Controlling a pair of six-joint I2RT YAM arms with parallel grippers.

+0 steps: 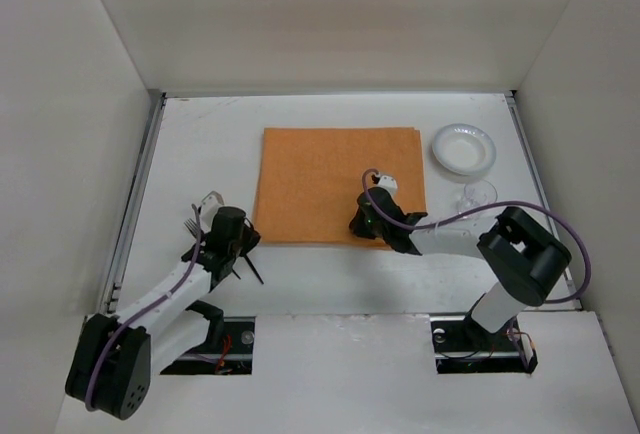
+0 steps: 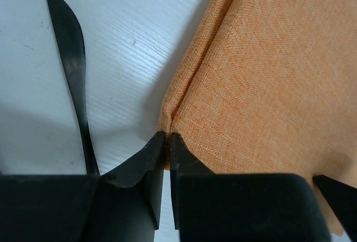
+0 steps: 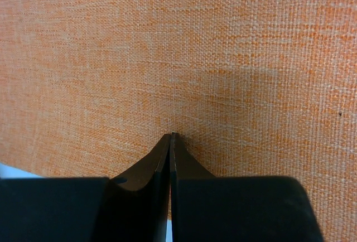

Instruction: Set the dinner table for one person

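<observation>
An orange cloth placemat (image 1: 340, 184) lies on the white dinner table (image 1: 200, 144). My left gripper (image 1: 247, 239) is at the mat's front-left corner; in the left wrist view the gripper (image 2: 168, 136) is shut on that corner of the placemat (image 2: 268, 74), which creases toward the tips. My right gripper (image 1: 362, 222) is at the mat's front edge; in the right wrist view the gripper (image 3: 172, 136) is shut with its tips resting on the placemat (image 3: 178, 47). A white plate (image 1: 463, 148) and a clear glass (image 1: 478, 194) stand right of the mat.
A black knife (image 1: 252, 268) lies just left of the mat's front-left corner, close to my left gripper; it also shows in the left wrist view (image 2: 70, 47). A black fork (image 1: 192, 226) lies further left. Grey rails (image 1: 140, 184) and white walls enclose the table.
</observation>
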